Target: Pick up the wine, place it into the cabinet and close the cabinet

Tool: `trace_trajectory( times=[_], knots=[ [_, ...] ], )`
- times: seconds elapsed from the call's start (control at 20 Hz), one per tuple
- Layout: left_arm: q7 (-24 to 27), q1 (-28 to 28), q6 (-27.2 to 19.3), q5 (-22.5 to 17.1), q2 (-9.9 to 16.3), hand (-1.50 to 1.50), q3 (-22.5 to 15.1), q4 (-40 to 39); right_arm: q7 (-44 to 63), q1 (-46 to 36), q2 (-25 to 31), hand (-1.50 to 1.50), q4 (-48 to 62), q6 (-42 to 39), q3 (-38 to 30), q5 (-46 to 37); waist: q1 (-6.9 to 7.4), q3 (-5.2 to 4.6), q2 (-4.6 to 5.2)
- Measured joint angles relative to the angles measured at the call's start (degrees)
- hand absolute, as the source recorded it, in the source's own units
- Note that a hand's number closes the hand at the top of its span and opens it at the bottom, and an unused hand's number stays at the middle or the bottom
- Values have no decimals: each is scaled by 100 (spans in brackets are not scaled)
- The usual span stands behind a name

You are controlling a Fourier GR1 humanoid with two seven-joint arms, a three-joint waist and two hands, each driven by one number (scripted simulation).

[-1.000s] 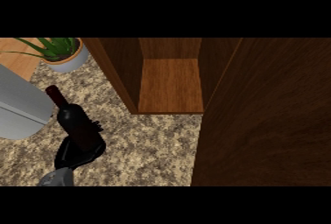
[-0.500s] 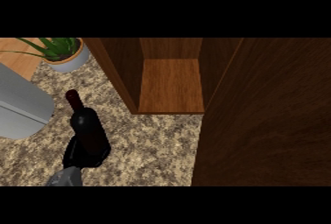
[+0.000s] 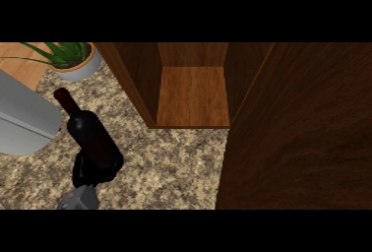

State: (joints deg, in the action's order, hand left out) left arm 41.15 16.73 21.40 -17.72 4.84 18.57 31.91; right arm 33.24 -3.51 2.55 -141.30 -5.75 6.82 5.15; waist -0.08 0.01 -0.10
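Since the earlier frame the wine bottle [image 3: 88, 132] has stayed in about the same place, left of the cabinet [image 3: 193, 96]. Curled round its lower body is the left hand [image 3: 94, 170], black fingers wrapping dark glossy glass. Its long axis slants — neck and reddish cap up and left of the hand, over the speckled granite table [image 3: 174, 167]. Right of the hand stands the cabinet, open, of warm wood.

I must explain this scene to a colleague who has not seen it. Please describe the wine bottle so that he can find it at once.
Start at the open wooden cabinet at the centre, then go left across the speckled counter. There the wine bottle is held at its base by the left robot hand, neck tilted toward the potted plant. It is the only dark, slim thing there; the object to its left is pale grey.
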Motion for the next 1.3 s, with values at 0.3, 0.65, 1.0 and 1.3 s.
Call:
trace_trajectory(
  times=[0.3,0.65,1.0,1.3],
  knots=[
    [-366,-211,154,-250,-57,150,-163,704,35,-62,16,-150,31,-41,-75,24,9,0,0],
    [-702,-719,-232,-346,-373,150,-1030,1886,188,-347,-4,-150,96,42,-143,45,17,1,-5],
    [-1130,-1115,-1332,-907,-463,150,-2484,3074,232,-342,-45,-150,83,65,-109,75,7,1,-4],
    [-1408,-1131,-2346,-1375,-478,150,-3399,3678,209,-387,2,-150,126,-11,-240,123,-2,0,2]
  ],
)
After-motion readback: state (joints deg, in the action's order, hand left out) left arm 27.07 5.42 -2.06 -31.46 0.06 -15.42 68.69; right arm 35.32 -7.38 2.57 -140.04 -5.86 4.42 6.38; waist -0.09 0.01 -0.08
